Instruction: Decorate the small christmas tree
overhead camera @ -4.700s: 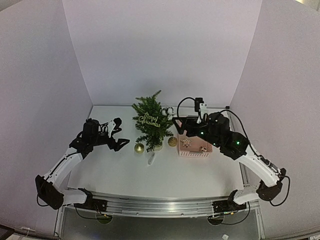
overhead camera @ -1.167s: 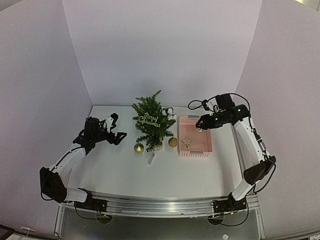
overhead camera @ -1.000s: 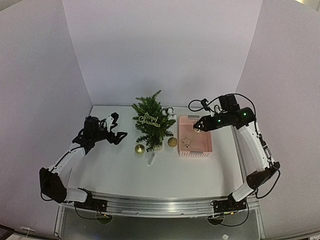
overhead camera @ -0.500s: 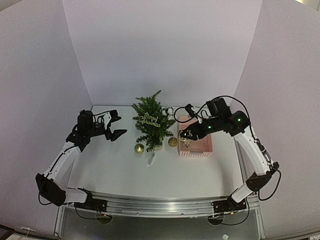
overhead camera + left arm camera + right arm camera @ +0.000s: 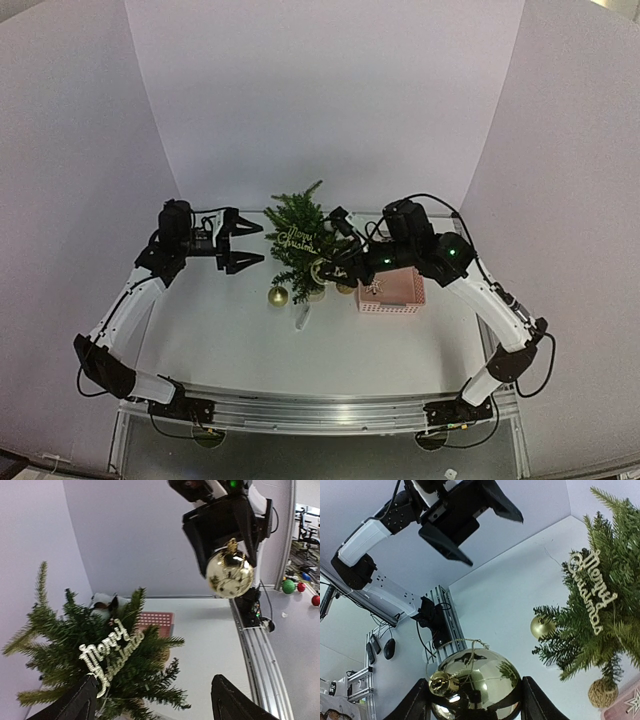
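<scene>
- Small christmas tree (image 5: 300,248): a dark green fir, upright near the middle of the bench's (image 5: 230,340) far edge.
- Sign (image 5: 111,651): glittered gold script reading "Merry Christmas", lying aslant among the upper branches. This is the only legible writing in any view.
- Right gripper (image 5: 476,700): fingers pinch a large gold bauble (image 5: 476,687) from both sides. The mirrored ball fills the gap between them, with its cap and wire loop toward the camera.
- Position of the large gold bauble: off the bench, just beside the tree's lower right branches. The wrist views show a gap between ball and needles.
- Left gripper (image 5: 256,245): raised over the left half of the bench and pointing at the tree's left side. The jaws are spread wide with nothing between them.
- Small gold bauble (image 5: 278,296): rests on the bench just in front of the tree, to its left.
- Twine ball (image 5: 600,693): sits on the bench by the foot of the tree, between it and the basket.
- Pink basket (image 5: 400,292): perforated walls, standing just right of the tree, partly covered by the right arm. A pale star ornament (image 5: 372,287) lies in its near left corner.
</scene>
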You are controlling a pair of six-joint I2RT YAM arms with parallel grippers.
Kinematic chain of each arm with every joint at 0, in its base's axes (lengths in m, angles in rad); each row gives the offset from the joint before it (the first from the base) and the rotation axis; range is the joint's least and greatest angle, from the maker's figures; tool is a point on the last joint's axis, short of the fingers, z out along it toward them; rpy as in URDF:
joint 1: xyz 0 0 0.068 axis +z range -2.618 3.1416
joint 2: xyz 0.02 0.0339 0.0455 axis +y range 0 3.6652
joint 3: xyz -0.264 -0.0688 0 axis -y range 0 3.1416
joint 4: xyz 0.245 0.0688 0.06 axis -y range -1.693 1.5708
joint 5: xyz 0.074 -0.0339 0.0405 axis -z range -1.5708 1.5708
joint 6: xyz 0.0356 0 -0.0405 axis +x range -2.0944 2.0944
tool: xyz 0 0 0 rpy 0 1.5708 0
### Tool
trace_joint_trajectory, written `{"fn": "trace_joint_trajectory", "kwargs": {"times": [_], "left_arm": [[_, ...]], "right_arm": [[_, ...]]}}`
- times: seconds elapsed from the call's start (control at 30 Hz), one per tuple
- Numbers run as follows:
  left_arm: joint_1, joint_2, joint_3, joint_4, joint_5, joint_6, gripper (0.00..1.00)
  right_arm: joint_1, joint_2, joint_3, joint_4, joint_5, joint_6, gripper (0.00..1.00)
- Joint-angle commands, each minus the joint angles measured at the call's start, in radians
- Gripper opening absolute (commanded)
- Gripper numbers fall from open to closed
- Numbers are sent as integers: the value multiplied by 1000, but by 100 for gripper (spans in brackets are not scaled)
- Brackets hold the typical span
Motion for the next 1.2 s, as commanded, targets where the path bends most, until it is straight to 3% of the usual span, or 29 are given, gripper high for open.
{"fn": "trace_joint_trajectory", "kwargs": {"times": [0.0,0.23,0.37,0.7,1.1,1.17], "left_arm": [[-60,23,59,47,94,46,74],[-106,13,-2,242,75,219,58],[-117,28,9,196,95,232,48],[-121,56,26,169,91,226,47],[-139,67,10,264,51,145,36],[-141,67,8,269,48,139,30]], "right_arm": [[14,70,45,135,-13,0,39],[19,106,41,189,6,13,37],[19,117,32,235,7,23,35],[20,134,39,264,3,8,33],[19,159,50,275,-5,3,31],[19,161,53,276,-8,3,31]]}}
